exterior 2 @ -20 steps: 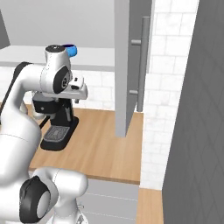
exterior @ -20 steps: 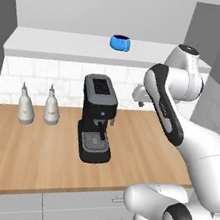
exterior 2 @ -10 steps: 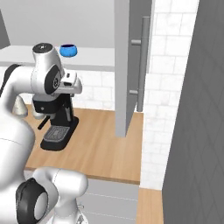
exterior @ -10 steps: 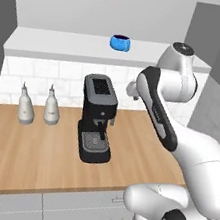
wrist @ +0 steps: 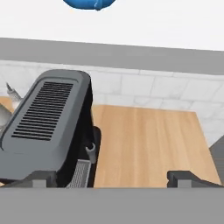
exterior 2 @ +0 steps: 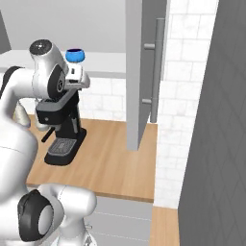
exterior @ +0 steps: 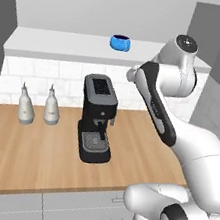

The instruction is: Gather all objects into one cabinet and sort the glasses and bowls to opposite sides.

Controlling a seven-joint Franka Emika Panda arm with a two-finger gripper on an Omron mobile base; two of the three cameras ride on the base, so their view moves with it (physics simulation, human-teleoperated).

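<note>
- Hand view: blue bowl (wrist: 89, 3) at top edge, above and left of the end effector (wrist: 113, 178).
- Tips set wide, holding nothing.

The white arm rose from its base, bent at a dark-jointed elbow held high, and its forearm ran forward and up to the wrist. In the left base view the gripper (exterior: 131, 75) sat at the far end of that forearm, mostly hidden behind the wrist. In the right base view the gripper (exterior 2: 82, 81) projected sideways from the white hand block, just below the rounded elbow joint. In the hand view the two dark fingertips (wrist: 41, 179) stood wide apart near the bottom corners, nothing between them, so the jaws were spread and held nothing.
</note>
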